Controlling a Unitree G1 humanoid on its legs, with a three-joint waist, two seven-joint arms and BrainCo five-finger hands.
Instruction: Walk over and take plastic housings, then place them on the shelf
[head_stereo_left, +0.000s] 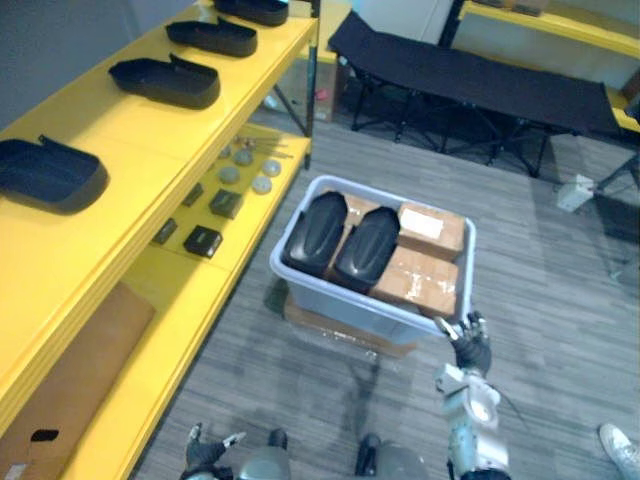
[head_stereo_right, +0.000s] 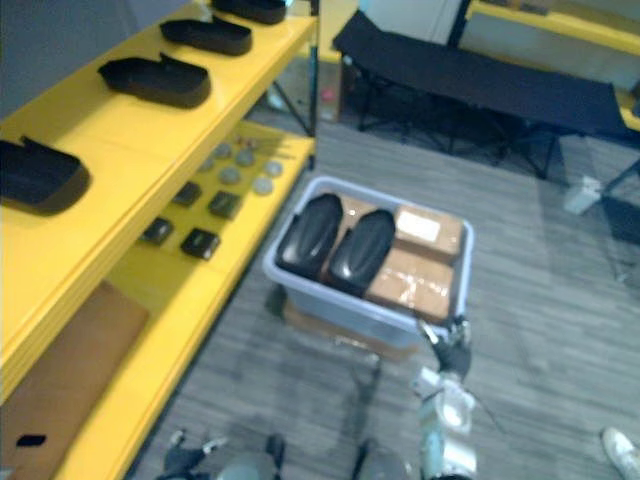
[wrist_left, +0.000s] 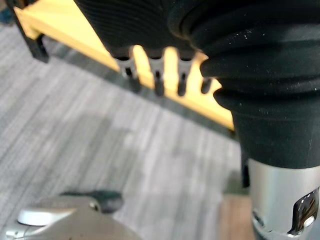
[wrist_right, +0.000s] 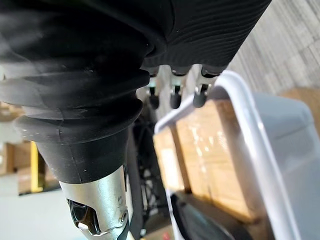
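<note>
Two black plastic housings lie side by side in a grey-blue bin on the floor, next to brown cardboard boxes. Several more housings rest on the top level of the yellow shelf at the left. My right hand hovers open at the bin's near right corner, its fingers just above the rim. My left hand hangs low near the shelf's foot, open and holding nothing, its fingers pointing toward the yellow shelf edge.
The shelf's middle level carries small dark parts and round discs; a brown cardboard sheet lies lower down. A black folding cot stands behind the bin. A person's shoe shows at the lower right.
</note>
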